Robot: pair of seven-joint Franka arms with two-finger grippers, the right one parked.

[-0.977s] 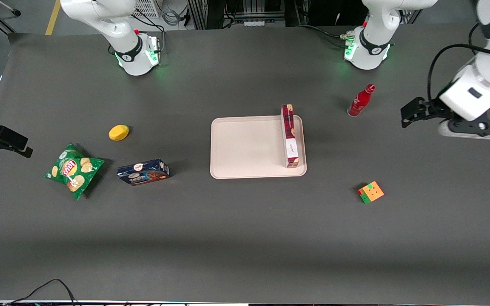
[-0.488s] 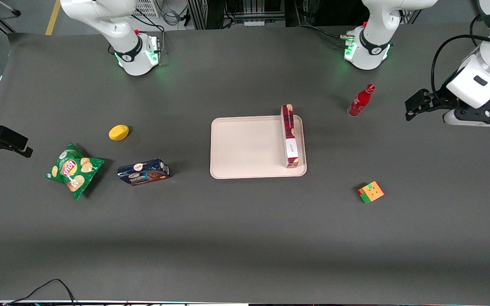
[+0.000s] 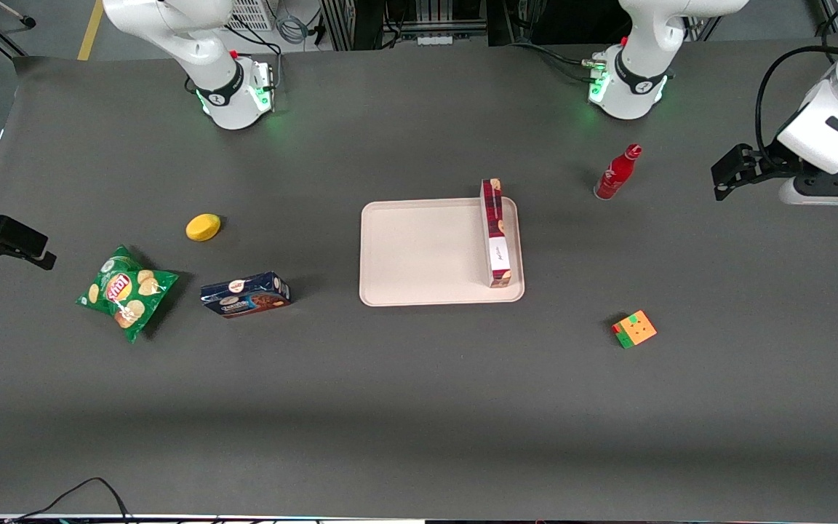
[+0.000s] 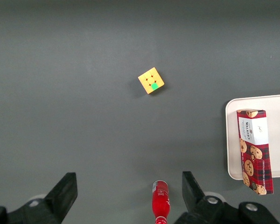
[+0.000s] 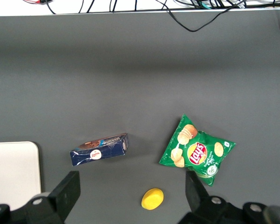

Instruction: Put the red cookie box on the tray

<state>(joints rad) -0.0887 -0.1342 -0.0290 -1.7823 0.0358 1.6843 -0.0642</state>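
Jaws of the left gripper [image 4: 128, 193] stand wide apart and hold nothing, high over the working arm's end of the worktop [image 3: 419, 407]. The red cookie box [image 3: 495, 234] is well away from the jaws, toward the parked arm's end. It sits on the tray [image 3: 419, 251], on its narrow side, along the tray edge that is closest to the jaws. Its long side runs from near the front camera toward the robot bases, and one end pokes a little past the tray rim.

The left wrist view shows the box face with the cookie pictures and the white label. The front view shows only its thin top edge. The red bottle [image 3: 617, 173] stands between the jaws and the tray. In the left wrist view the bottle [image 4: 160, 202] shows right between the two fingers [image 4: 63, 193], far down below them. The colour cube [image 3: 634, 329] lies near the jaws too, closer to the front camera than the bottle.

The right wrist view alone gives a close look at the blue cookie box [image 5: 99, 149], the green chip bag [image 5: 196, 151] and the yellow lump [image 5: 152, 198], all very far from the jaws.

The left arm [image 3: 837, 124] is lifted, with its wrist bent so the jaws point down at the worktop.
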